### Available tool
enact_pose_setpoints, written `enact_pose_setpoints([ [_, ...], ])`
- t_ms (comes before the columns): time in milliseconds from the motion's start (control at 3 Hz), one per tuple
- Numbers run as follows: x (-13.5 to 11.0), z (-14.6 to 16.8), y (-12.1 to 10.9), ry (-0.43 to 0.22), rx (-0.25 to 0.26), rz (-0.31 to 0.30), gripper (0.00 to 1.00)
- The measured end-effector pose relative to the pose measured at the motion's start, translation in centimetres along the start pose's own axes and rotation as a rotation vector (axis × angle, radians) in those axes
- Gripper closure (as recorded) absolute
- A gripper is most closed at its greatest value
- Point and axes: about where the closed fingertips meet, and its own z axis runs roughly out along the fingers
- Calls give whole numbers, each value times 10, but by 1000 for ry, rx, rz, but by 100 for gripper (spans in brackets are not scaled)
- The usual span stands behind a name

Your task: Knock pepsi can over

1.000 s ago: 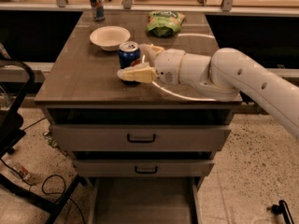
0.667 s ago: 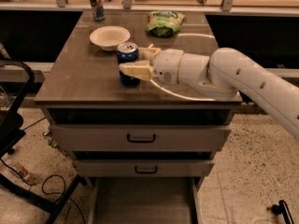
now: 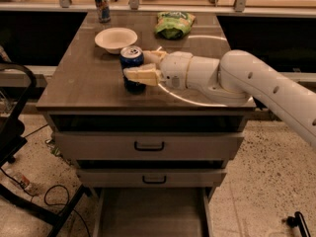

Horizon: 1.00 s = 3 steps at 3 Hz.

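Nearest, on the speckled floor (image 3: 276, 172): loose cables (image 3: 47, 196) at left, w/ a black frame (image 3: 17, 132) above them at the left edge. A small black obj (image 3: 298, 222) sits bottom right; can't tell what it is.

Bench (image 3: 74, 85) front has 2 drawers, upper (image 3: 148, 145) and lower (image 3: 153, 178), both closed, each w/ a dark handle. There's an open drawer below them.

On the bench top, near-centre: pepsi can (image 3: 131, 58), upright, silver top showing, standing close to the near edge. The white arm (image 3: 256, 80) comes in from the right, low over the top. Hand (image 3: 137, 63) is at the can, fingers closed in, can in the gap btwn them. Near finger (image 3: 142, 76) lies across the can's front face, touching it. Far finger (image 3: 154, 56) sits at the can's far-right side; contact there can't be told. Nothing is lifted.

Just beyond the can, slightly left: white bowl (image 3: 116, 38), apart from the can. Farther, right of centre: green snack bag (image 3: 174, 23). Far-left corner of the top: slim blue-silver can (image 3: 102, 4), upright, well apart from the rest. Behind the bench, a light shelf rail (image 3: 158, 8) runs left to right.
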Motion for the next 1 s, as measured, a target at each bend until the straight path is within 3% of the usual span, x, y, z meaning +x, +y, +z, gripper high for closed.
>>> enact_pose_setpoints([
  [333,0,1,0,0,-1,0,100],
  [1000,-63,-5,5,296,-10,-199,100],
])
